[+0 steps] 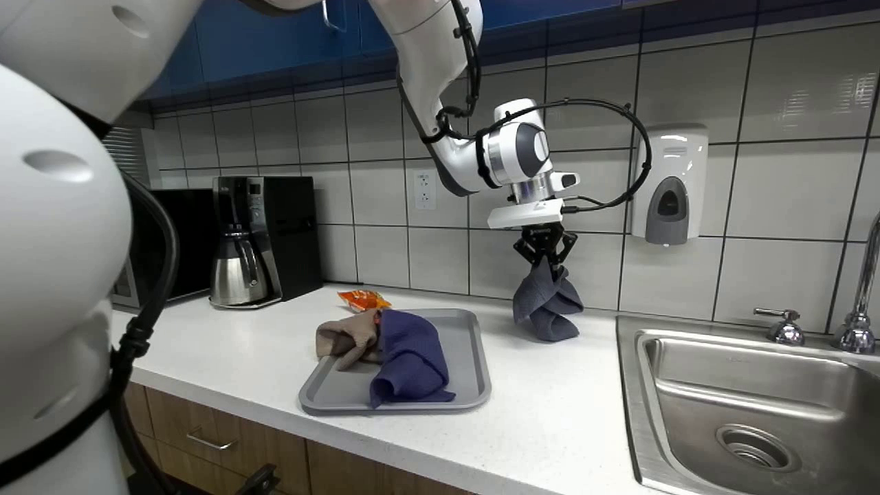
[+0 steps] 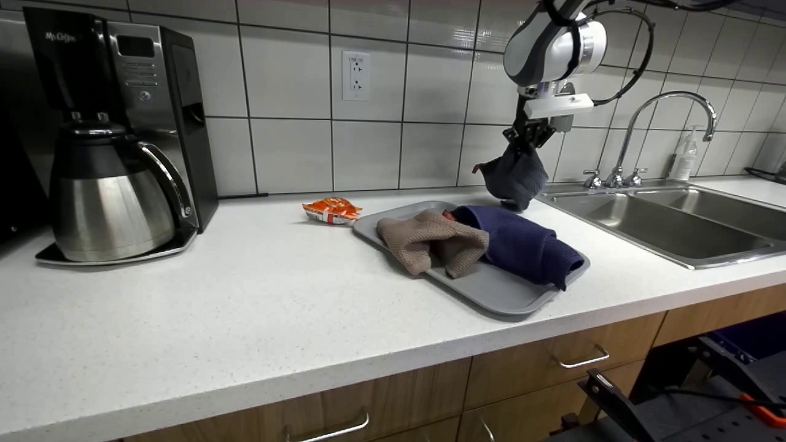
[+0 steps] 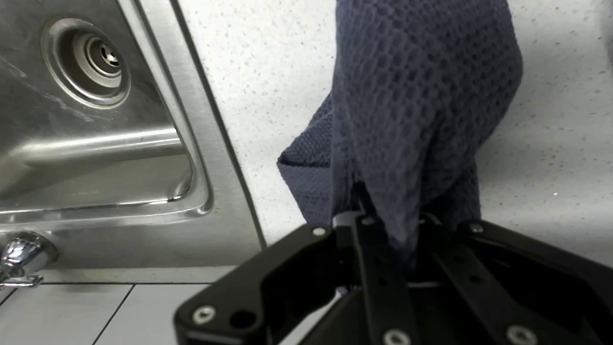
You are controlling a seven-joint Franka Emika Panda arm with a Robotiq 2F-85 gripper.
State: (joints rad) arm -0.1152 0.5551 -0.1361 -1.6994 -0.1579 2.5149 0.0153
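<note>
My gripper (image 1: 550,265) is shut on a grey-blue waffle-weave cloth (image 1: 544,302), which hangs bunched beneath the fingers. In an exterior view the gripper (image 2: 527,140) and hanging cloth (image 2: 517,175) are behind the tray, near the tiled wall. The cloth's lower end is close to the counter; I cannot tell whether it touches. In the wrist view, the cloth (image 3: 421,81) rises between the fingers (image 3: 390,220) and hides the fingertips. A grey tray (image 1: 471,364) holds a brown cloth (image 1: 347,335) and a dark blue cloth (image 1: 411,357), both crumpled.
An orange packet (image 2: 331,210) lies behind the tray. A coffee maker (image 2: 184,123) with a steel carafe (image 2: 113,205) stands farther along the counter. A steel sink (image 1: 629,405) with a faucet (image 2: 629,135) is beside the gripper. A soap dispenser (image 1: 670,182) hangs on the wall.
</note>
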